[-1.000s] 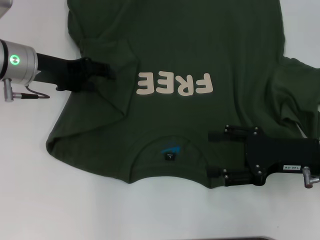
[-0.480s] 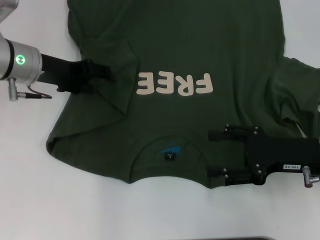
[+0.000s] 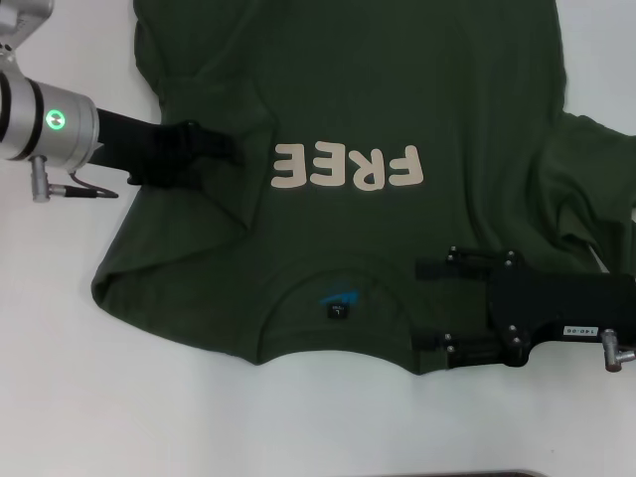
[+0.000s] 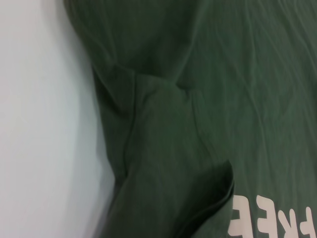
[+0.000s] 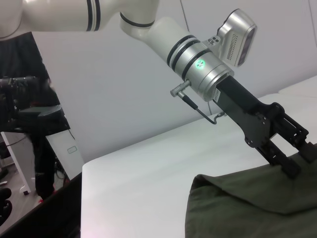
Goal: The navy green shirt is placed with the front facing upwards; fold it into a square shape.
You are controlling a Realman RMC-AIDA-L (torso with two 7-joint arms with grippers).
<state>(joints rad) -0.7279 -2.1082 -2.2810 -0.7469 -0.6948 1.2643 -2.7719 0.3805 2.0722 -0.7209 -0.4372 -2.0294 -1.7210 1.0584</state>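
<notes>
The white table (image 3: 60, 397) fills the head view, and the navy green shirt (image 3: 397, 89) lies front up across most of it, spread from the centre out toward twelve and three o'clock, its collar at about six o'clock and the cream "FREE" lettering (image 3: 348, 166) reading upside down near the middle. A small black neck tag (image 3: 340, 312) with a blue mark sits just inside the collar. The left gripper (image 3: 224, 151) reaches in from nine o'clock, its black body slanting steeply down and its fingers held apart on a raised fold of the shirt's left side beside the lettering; the right wrist view shows those fingers (image 5: 292, 166) pressed down into the cloth edge, with the silver wrist ring and its green light angled down behind them. The left wrist view shows creased green cloth with white table along its left side, a lifted flap (image 4: 213, 198) curling up next to the lettering (the arm's own fingers are out of that picture). The right gripper (image 3: 425, 304) comes in from four o'clock, held level over the shirt's right shoulder next to the collar, its two black fingers set wide apart with nothing between them but the cloth beneath. Beyond the table edge the right wrist view shows a pale wall and dark equipment (image 5: 29, 114) standing on the floor.
</notes>
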